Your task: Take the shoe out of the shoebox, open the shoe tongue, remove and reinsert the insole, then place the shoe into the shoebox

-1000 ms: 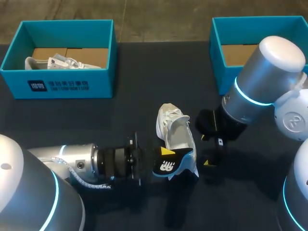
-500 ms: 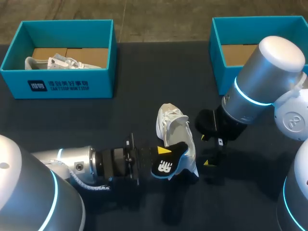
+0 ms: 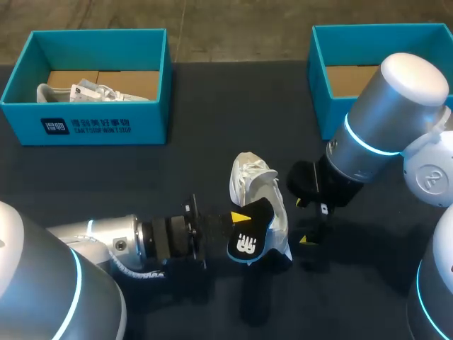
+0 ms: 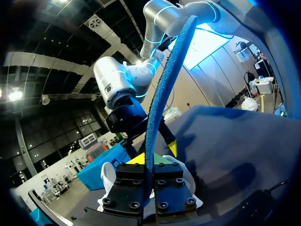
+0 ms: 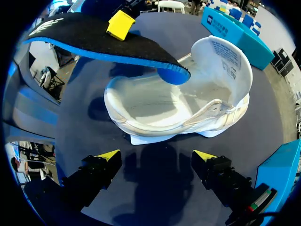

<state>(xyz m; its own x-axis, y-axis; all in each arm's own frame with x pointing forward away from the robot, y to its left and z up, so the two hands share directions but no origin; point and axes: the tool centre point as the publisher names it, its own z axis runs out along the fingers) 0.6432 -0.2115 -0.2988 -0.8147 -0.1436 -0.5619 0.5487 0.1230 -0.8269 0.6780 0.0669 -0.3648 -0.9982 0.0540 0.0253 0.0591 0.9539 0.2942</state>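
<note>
Clamping the black insole (image 3: 249, 239) near its middle, the left end effector (image 3: 239, 218) angles one end into the white shoe (image 3: 256, 185) on the tabletop (image 3: 212, 127), likely for reinsertion, while the right end effector (image 3: 303, 221) hovers open at the shoe's three o'clock, leaving room.

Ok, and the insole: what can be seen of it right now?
The insole is thin, black on top with a white printed mark, blue foam beneath and along the edge. It is out of the white shoe, held above the table by the left gripper, whose fingers pinch it near the middle from both faces. It bows; one rounded end points into the shoe's opening. Whether it touches the shoe cannot be told.
</note>
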